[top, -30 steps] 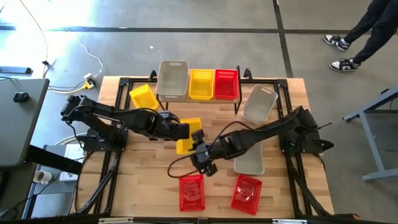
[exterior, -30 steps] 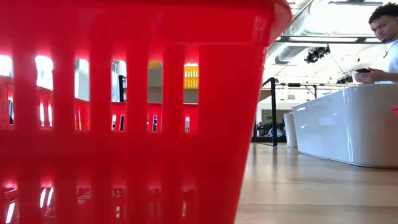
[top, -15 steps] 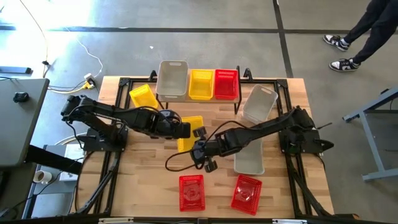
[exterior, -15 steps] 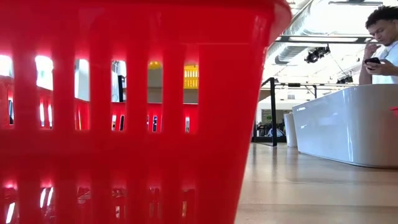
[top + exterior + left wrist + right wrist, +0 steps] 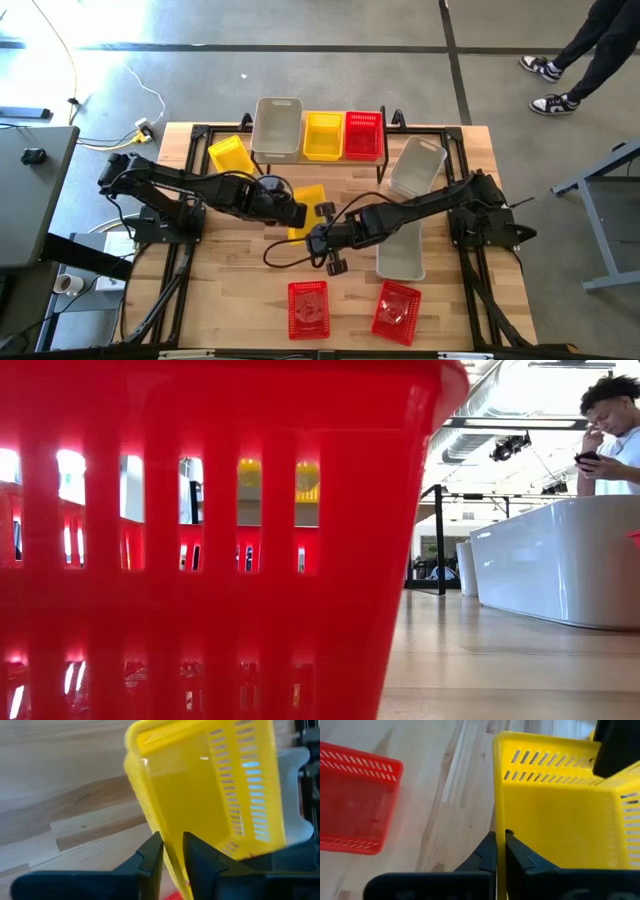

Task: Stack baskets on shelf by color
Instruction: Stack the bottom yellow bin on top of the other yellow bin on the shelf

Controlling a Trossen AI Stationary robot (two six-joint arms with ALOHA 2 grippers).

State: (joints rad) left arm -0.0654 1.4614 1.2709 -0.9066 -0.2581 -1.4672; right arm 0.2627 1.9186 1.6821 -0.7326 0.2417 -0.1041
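Mid-table, in front of the shelf (image 5: 318, 152), a yellow basket (image 5: 307, 210) is held by the right arm as the left lets go — the left gripper (image 5: 171, 851) is opening around one rim wall, the right gripper (image 5: 500, 851) pinches the opposite wall (fingers nearly together). It sits tilted, above the two red baskets (image 5: 308, 308).

A grey concrete floor (image 5: 330, 75) crossed by dark seams surrounds the slatted wooden table (image 5: 240, 285). A white cable (image 5: 150, 100) trails to a power strip (image 5: 145, 126). A dark desk (image 5: 25, 195) stands alongside. A person (image 5: 585, 50) in sneakers stands nearby. Ceiling ducts (image 5: 500, 405) run overhead, and another person (image 5: 610, 430) holds a phone.
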